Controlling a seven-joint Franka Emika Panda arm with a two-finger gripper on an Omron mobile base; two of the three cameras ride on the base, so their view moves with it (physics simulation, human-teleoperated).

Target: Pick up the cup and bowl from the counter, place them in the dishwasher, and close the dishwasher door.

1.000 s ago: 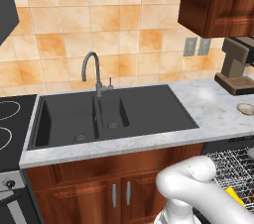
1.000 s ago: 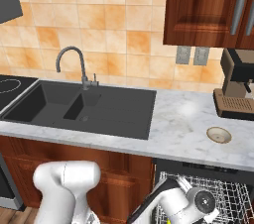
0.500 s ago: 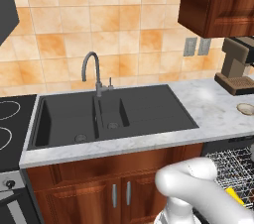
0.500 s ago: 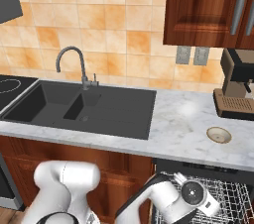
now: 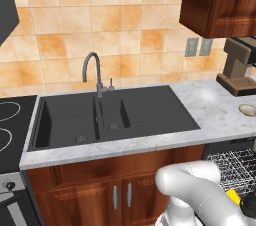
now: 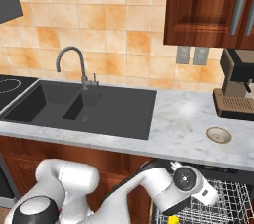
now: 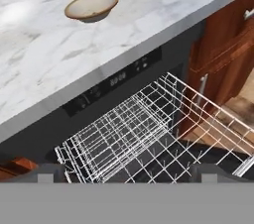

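Note:
The beige bowl (image 7: 92,6) rests on the marbled counter (image 7: 44,64), up and left of my gripper (image 7: 129,173); it also sits at the counter's right end as the bowl (image 6: 219,135) (image 5: 247,109). My gripper hovers open over the pulled-out wire rack (image 7: 144,143) of the dishwasher (image 7: 114,82), with nothing between its fingertips (image 7: 47,172). A yellow bit of the cup (image 5: 233,196) (image 6: 172,220) shows in the rack beneath the hand. The dishwasher door is hidden under the rack.
A coffee machine (image 6: 238,91) stands behind the bowl. The dark double sink (image 5: 112,115) with its faucet (image 5: 95,72) lies to the left. Reddish cabinet doors (image 7: 225,44) flank the dishwasher, and wall cabinets (image 6: 208,7) hang above.
My hand has risen a little above the rack. The bowl and the yellow cup have stayed where they were.

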